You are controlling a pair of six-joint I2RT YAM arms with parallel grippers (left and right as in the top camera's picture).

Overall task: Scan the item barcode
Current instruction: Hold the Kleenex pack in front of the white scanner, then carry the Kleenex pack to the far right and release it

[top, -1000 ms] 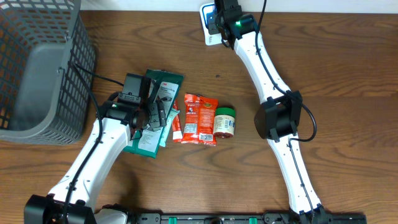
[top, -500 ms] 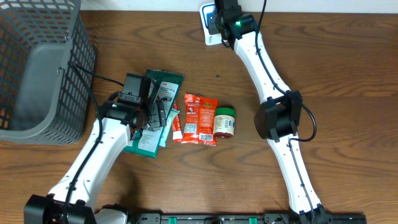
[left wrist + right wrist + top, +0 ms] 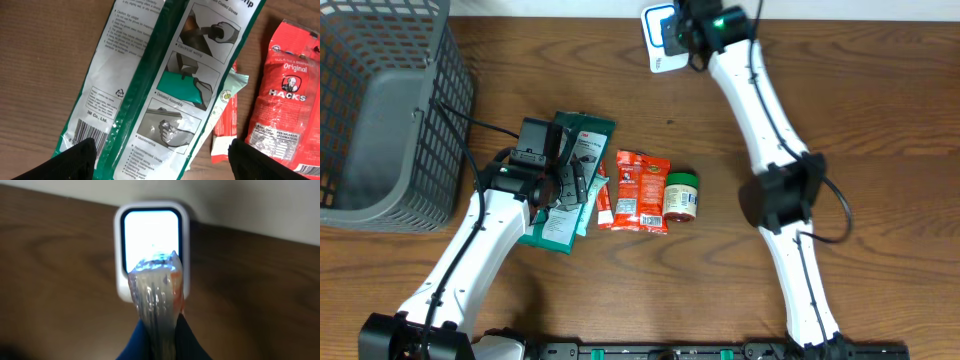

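A: Right gripper (image 3: 159, 339), status?
B: Jaws closed on a clear, orange-tinted packet (image 3: 156, 287). The packet is directly in front of the lit scanner (image 3: 151, 227).
A: Left gripper (image 3: 162, 162)?
B: Jaws wide apart, holding nothing, hovering over the green glove pack (image 3: 185, 75). A red Hacks bag lies just beside it

You can count one grey wire basket (image 3: 380, 110) and one green-and-white glove packet (image 3: 185, 75), lying over a small pale-green packet. There are two red packets: one Hacks candy bag (image 3: 287, 95) and one narrower red packet (image 3: 224, 142), partly under the gloves. You also have one small jar (image 3: 682, 195) with a green lid, one white barcode scanner (image 3: 151, 235) and one clear wrapper (image 3: 156, 297).
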